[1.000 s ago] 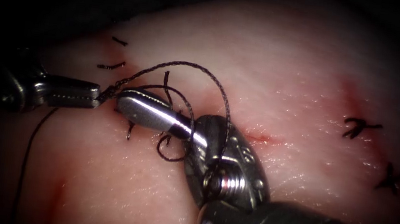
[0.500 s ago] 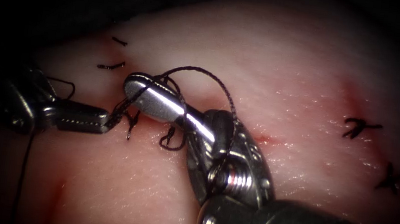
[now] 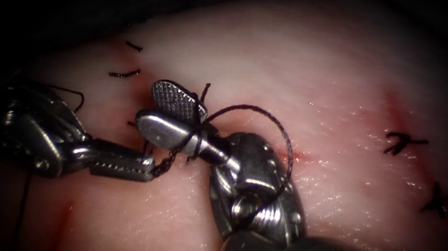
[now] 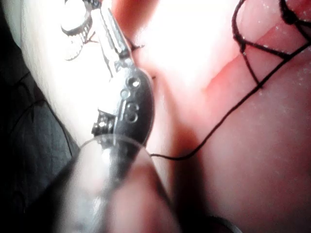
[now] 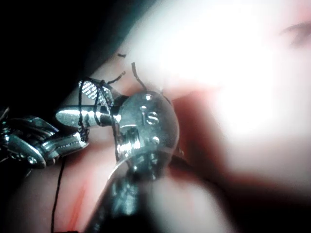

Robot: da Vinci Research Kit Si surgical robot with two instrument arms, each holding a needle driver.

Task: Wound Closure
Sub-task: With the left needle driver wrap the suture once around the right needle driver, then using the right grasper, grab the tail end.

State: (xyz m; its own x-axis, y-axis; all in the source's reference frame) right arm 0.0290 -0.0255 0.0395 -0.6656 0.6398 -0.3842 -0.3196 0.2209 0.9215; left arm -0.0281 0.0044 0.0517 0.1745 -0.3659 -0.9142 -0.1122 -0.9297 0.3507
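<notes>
Right tool (image 3: 164, 112): jaws parted, the ribbed inner face of the upper jaw turned toward the endoscope; they grasp nothing. Thread is wound around the neck just behind the jaws, and a loop arcs from there over the wrist. In the right wrist view the tool (image 5: 82, 104) shows the same spread jaws with dark turns of thread across them.
Left tool (image 3: 146, 167): jaws clenched on the thread, tip just below and left of the right tool's lower jaw. In the left wrist view the tool (image 4: 99, 22) points past the right tool's ribbed jaw.
Thread (image 3: 269, 119): runs from the left tool's tip up to the wraps on the right tool, then loops out to the right of that tool's wrist and back across the front of it. Another strand (image 4: 228, 114) lies across the tissue in the left wrist view.
Cut (image 3: 296, 156): a short red line just right of the right tool's wrist, mostly covered by that tool.
Tissue (image 3: 320, 69): pale, with red fluid (image 3: 64, 220) streaked below the left tool.
Cut ends of thread (image 3: 124, 74): two short dark pieces above and left of the right tool's jaws.
Finished stitches (image 3: 402, 143): two dark knots well to the right of the right tool.
Needle: I cannot tell where it is.
</notes>
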